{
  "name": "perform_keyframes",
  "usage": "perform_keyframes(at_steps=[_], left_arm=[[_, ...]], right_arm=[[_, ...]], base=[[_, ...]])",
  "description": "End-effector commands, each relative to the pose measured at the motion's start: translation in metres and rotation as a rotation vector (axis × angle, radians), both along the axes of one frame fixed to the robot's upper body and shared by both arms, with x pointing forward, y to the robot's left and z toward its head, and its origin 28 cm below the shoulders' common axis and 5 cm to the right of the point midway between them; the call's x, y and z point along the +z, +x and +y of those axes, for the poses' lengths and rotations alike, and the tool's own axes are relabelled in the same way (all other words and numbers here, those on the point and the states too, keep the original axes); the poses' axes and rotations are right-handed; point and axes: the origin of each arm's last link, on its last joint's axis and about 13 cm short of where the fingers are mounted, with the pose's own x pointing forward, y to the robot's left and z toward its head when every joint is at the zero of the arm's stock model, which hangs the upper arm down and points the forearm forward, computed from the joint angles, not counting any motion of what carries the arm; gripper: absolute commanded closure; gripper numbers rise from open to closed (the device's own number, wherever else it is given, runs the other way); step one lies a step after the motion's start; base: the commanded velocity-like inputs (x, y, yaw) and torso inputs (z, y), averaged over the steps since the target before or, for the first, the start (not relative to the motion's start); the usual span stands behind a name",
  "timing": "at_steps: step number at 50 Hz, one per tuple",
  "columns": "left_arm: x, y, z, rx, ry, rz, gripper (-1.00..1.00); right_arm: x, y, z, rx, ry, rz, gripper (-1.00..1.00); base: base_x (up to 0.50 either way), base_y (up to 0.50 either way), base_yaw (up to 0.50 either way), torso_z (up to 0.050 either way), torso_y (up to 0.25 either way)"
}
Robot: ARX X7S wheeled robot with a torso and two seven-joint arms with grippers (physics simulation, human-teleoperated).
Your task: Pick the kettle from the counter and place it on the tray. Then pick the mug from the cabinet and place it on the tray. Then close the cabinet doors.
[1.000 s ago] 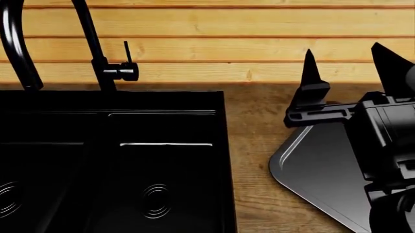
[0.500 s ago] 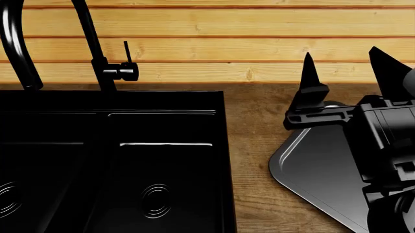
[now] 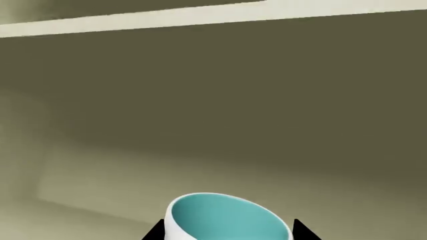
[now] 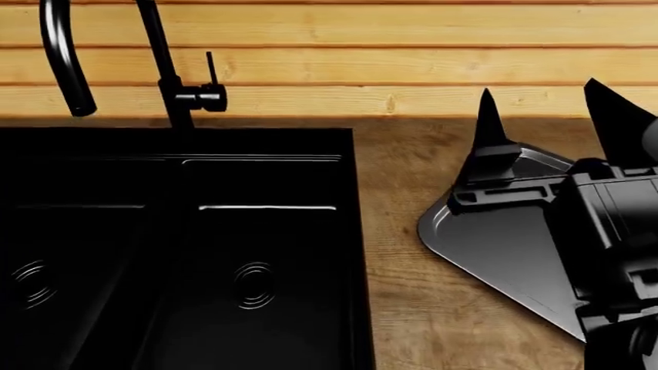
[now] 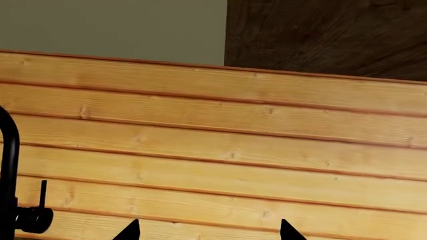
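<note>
mug (image 3: 227, 220) sits between the two black fingertips (image 3: 153, 231) of the left gripper (image 3: 225, 231) in the left wrist view, white outer wall, teal inside, nothing visible in it. only the rim and upper bowl show; handle and base are cut off by the frame edge. can't tell if the tips touch the wall or just flank it. behind the mug is plain olive-grey surface with a pale band across the far side.

tray (image 4: 483, 247) lies on the counter (image 4: 396, 293) beside the black double sink (image 4: 175, 247), turned at an angle, one rounded corner pointing at the sink. the visible dark grey floor is bare, silvery rim catches light. a strip of wood grain separates tray corner from sink edge.

right gripper (image 4: 550, 127) hangs over the tray with fingers spread wide, holding nothing, tips aimed at the plank wall (image 4: 340, 69). its body hides the tray's right part. faucet (image 4: 169, 85) stands at the back of the sink, against the planks.

kettle is not in any view.
</note>
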Motion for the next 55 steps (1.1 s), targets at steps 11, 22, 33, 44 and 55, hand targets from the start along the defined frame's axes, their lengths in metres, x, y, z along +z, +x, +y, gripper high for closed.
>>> perform_keyframes(at_steps=[11, 22, 33, 44, 55], left_arm=[[0.009, -0.044, -0.013, -0.094, 0.041, -0.087, 1.0], [0.002, -0.076, -0.024, -0.315, 0.087, -0.095, 1.0], [-0.056, -0.118, -0.033, -0.437, 0.068, -0.115, 1.0], [-0.125, -0.109, -0.043, -0.665, 0.167, -0.005, 1.0], [-0.168, -0.084, -0.05, -0.701, 0.163, 0.111, 1.0]], right_arm=[[0.001, -0.008, 0.001, 0.0, 0.005, -0.007, -1.0], [-0.002, -0.013, 0.001, -0.004, 0.017, -0.007, -1.0], [-0.001, -0.012, 0.002, -0.004, 0.025, -0.017, -1.0], [0.001, -0.01, 0.002, -0.013, 0.03, -0.019, -1.0], [-0.002, -0.009, -0.001, -0.021, 0.038, -0.014, -1.0]], base=[[-0.4, 0.0, 0.0, 0.0, 0.0], [-0.22, 0.0, 0.0, 0.0, 0.0], [0.0, 0.0, 0.0, 0.0, 0.0], [0.0, 0.0, 0.0, 0.0, 0.0], [0.0, 0.0, 0.0, 0.0, 0.0]])
